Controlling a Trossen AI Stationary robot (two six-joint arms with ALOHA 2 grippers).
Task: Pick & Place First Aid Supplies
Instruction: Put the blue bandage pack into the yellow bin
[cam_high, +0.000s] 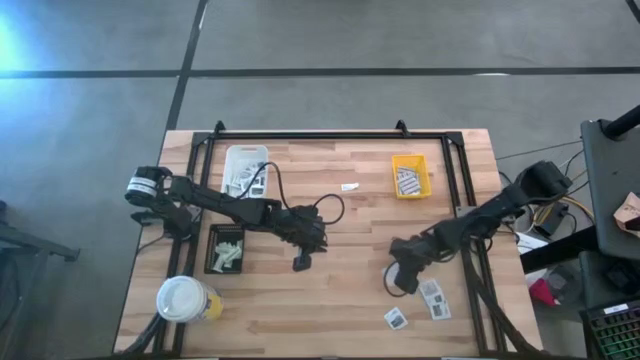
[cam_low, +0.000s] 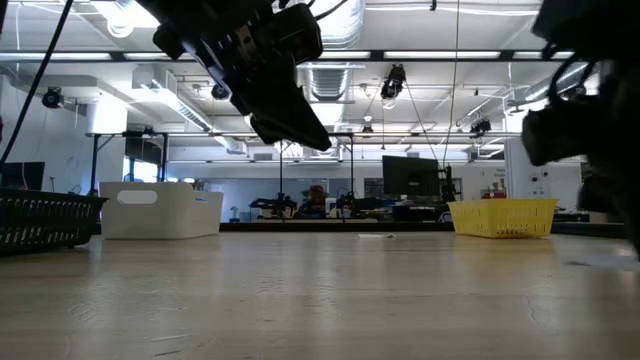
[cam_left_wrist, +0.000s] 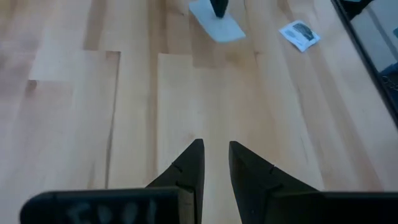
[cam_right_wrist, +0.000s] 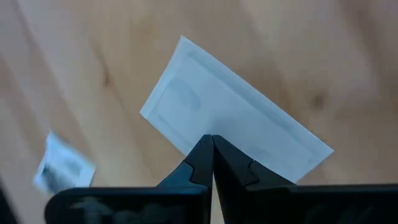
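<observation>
Right gripper (cam_right_wrist: 212, 144), lower right of overhead frame, pinches white packet (cam_right_wrist: 233, 127) by one edge at table (cam_high: 340, 300) top. Thin hold; packet could slip loose mid-carry. Left gripper (cam_left_wrist: 216, 163) hangs mid-table, fingers slightly apart, empty.

Probably a lab or workshop: concrete floor (cam_high: 400, 40), exposed ceiling ducts (cam_low: 335, 75), strip lights, monitors (cam_low: 410, 178) on distant benches.

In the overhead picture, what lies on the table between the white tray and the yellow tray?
One small white packet lies on the wooden table between the white rectangular tray and the yellow tray; otherwise bare wood, as the high view shows.
</observation>
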